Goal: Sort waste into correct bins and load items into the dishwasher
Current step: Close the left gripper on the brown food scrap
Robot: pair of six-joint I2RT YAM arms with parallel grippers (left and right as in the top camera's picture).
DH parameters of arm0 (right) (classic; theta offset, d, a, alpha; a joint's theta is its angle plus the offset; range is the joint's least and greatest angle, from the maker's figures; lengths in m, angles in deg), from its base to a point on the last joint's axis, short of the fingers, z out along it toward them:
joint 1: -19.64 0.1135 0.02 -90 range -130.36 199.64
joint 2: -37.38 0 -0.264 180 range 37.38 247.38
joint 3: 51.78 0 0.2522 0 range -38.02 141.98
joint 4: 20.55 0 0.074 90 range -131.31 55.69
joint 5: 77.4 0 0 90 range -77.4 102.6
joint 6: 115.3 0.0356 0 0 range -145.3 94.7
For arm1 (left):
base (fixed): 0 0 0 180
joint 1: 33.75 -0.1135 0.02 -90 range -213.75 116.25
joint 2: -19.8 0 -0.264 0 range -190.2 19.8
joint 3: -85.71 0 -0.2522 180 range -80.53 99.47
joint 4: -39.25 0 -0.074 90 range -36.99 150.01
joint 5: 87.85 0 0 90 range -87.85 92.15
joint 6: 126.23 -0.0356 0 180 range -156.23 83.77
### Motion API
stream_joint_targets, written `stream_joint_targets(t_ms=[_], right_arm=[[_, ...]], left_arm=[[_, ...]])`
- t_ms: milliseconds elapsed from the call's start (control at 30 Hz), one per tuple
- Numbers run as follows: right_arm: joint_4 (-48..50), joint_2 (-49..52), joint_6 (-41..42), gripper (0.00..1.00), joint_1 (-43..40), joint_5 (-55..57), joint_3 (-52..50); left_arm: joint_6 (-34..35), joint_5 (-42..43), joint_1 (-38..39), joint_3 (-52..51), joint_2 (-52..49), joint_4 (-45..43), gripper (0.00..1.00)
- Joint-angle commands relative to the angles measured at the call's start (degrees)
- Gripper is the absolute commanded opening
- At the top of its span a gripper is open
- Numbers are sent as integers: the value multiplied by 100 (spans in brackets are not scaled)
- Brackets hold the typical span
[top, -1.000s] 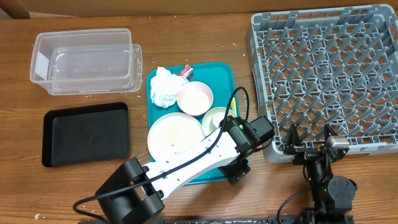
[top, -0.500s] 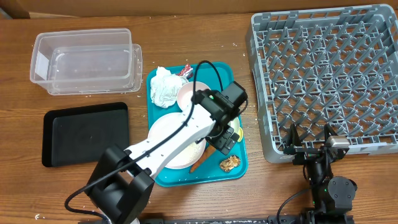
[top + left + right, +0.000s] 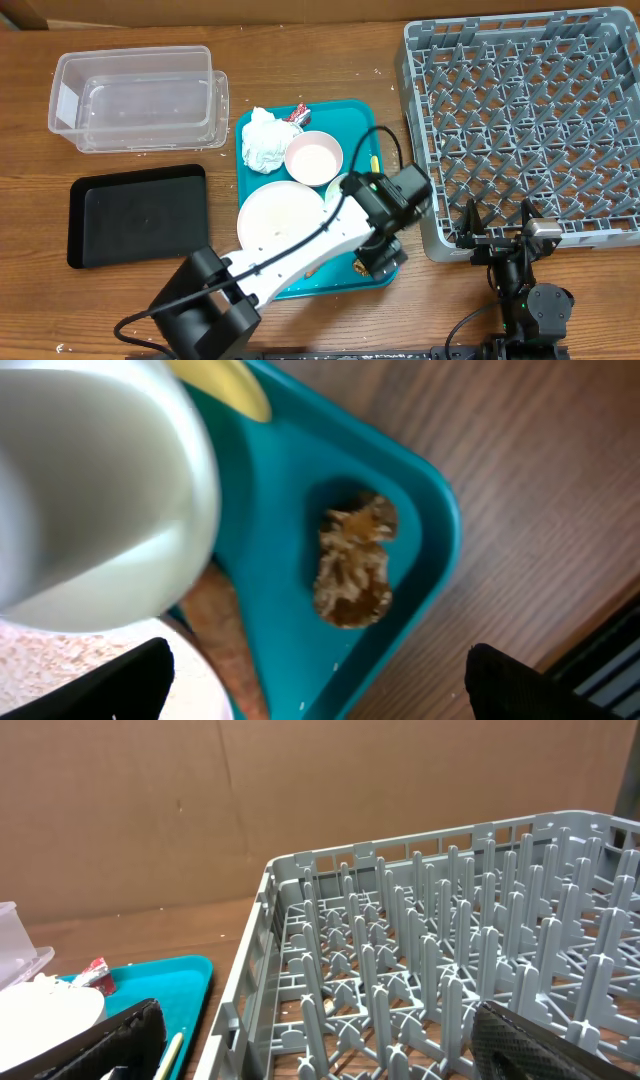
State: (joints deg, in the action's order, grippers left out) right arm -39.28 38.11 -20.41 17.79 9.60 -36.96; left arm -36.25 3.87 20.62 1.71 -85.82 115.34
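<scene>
My left gripper (image 3: 383,255) is open and hovers over the lower right corner of the teal tray (image 3: 352,115). In the left wrist view it (image 3: 320,695) is just below the brown food chunk (image 3: 352,560), with the orange carrot piece (image 3: 230,645) to the left, the pale green cup (image 3: 90,490) at upper left and the yellow spoon (image 3: 225,380) at the top. The large white plate (image 3: 275,215) carries rice. The pink plate (image 3: 314,158), napkins (image 3: 264,140) and wrapper (image 3: 297,115) lie farther back. My right gripper (image 3: 497,232) is open and empty at the rack's front edge.
The grey dish rack (image 3: 530,120) fills the right side and shows close in the right wrist view (image 3: 450,950). The clear tub (image 3: 135,95) stands at the back left. The black tray (image 3: 140,213) lies in front of it. The left arm crosses the tray's front.
My left gripper swung from the tray's lower right corner up over the tray's middle, then back down to the corner over the brown chunk. The right arm has not moved.
</scene>
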Motion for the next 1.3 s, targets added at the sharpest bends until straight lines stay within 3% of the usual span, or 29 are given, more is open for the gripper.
stream_joint_targets(t_ms=[0,367,1000,1267], right_arm=[[37,-57,-22,100,-4,-11,-59],[35,-57,-22,100,-4,-11,-59],[37,-57,-22,100,-4,-11,-59],[37,-57,-22,100,-4,-11,-59]], left_arm=[[-92,138,140,-15,-313,52,93],[-83,76,297,-15,-1196,509,97],[-66,85,297,131,-1202,214,100],[26,87,297,501,-1202,151,89]])
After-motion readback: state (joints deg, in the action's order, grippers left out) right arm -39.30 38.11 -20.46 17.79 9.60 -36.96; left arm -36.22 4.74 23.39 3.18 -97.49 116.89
